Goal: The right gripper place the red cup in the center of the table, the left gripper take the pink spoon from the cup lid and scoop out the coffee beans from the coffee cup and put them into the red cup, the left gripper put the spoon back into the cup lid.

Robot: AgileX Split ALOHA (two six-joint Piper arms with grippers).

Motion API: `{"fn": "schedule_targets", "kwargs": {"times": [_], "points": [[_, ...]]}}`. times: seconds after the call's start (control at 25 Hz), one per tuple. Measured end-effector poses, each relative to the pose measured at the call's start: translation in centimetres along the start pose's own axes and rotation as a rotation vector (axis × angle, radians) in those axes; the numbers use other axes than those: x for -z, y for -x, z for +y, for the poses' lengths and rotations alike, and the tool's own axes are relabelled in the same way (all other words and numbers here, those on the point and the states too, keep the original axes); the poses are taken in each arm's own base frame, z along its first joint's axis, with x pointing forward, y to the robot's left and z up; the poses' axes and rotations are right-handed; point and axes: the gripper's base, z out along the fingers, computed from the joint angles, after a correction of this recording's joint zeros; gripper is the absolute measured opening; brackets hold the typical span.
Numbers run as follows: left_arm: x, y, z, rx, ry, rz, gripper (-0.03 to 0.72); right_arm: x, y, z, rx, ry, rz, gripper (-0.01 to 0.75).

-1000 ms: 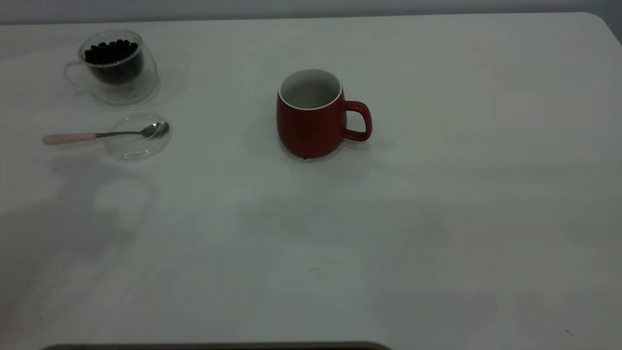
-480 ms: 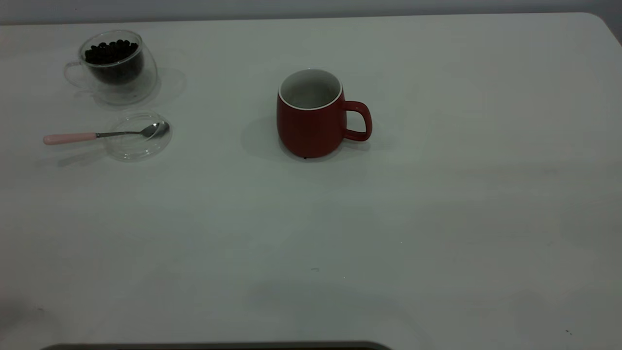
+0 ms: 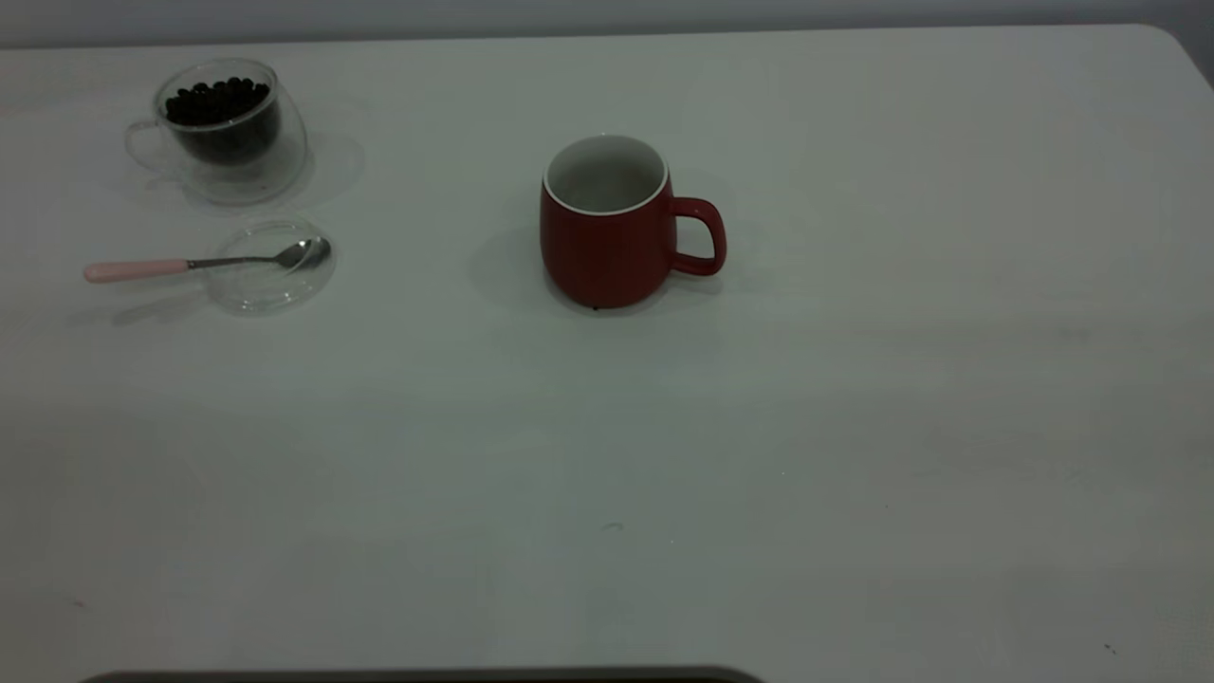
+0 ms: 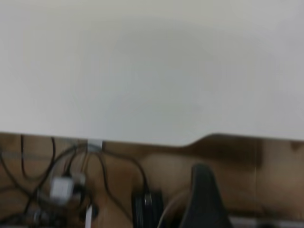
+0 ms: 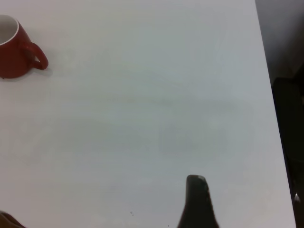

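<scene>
So the shadow seen lower left a second ago is gone; red cup (image 3: 607, 223) is parked mid-frame, spoon (image 3: 204, 261) untouched on the lid (image 3: 270, 285) upper left. Gripper states can't be told.

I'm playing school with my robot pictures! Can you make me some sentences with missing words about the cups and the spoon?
1. The coffee beans sit inside the clear coffee ____.
2. The pink spoon rests with its silver bowl on the cup ____.
3. The red cup on the table has its handle pointing toward the ____ arm's side in the exterior view.

Missing words: cup; lid; right
</scene>
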Motion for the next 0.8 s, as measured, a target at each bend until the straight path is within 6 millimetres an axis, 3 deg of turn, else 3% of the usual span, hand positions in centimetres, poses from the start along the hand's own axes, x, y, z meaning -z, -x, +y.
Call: {"fn": "schedule_targets", "kwargs": {"times": [0.28,0.8], "points": [[1.4,-2.3,0.1,-0.022,-0.005,-0.169,0.586,0.0,0.0,0.0,-0.001,0.0,0.0,0.59],[1.9,-3.3,0.1,-0.037,-0.009,-0.247,0.586,0.0,0.0,0.0,0.0,0.0,0.001,0.59]]}}
